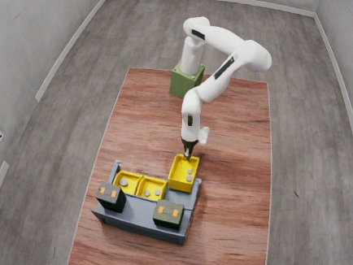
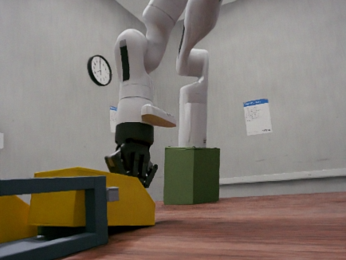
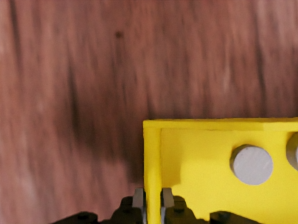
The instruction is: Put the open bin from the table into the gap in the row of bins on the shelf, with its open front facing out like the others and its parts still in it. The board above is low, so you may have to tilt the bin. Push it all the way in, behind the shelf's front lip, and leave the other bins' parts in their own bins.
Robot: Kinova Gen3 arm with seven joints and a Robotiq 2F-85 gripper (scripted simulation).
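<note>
The open yellow bin [image 1: 185, 172] lies at the right end of the grey shelf [image 1: 142, 207], one end in the gap and the other end out on the table. Two grey disc parts [image 1: 189, 175] lie in it; both show in the wrist view [image 3: 251, 164], one cut off by the right edge. My gripper [image 1: 187, 154] points down at the bin's wall on the arm's side. In the wrist view my fingers stand on either side of the thin yellow wall [image 3: 152, 165], shut on it. In the low side view the gripper [image 2: 133, 169] sits on the bin's top edge.
Two other yellow bins [image 1: 128, 181] [image 1: 151, 188] with grey parts sit in the shelf row. Two dark boxes [image 1: 111, 196] [image 1: 168, 213] stand on the board above. The shelf's front frame [image 2: 60, 207] crosses the bin. The arm's green pedestal [image 1: 186, 78] stands behind.
</note>
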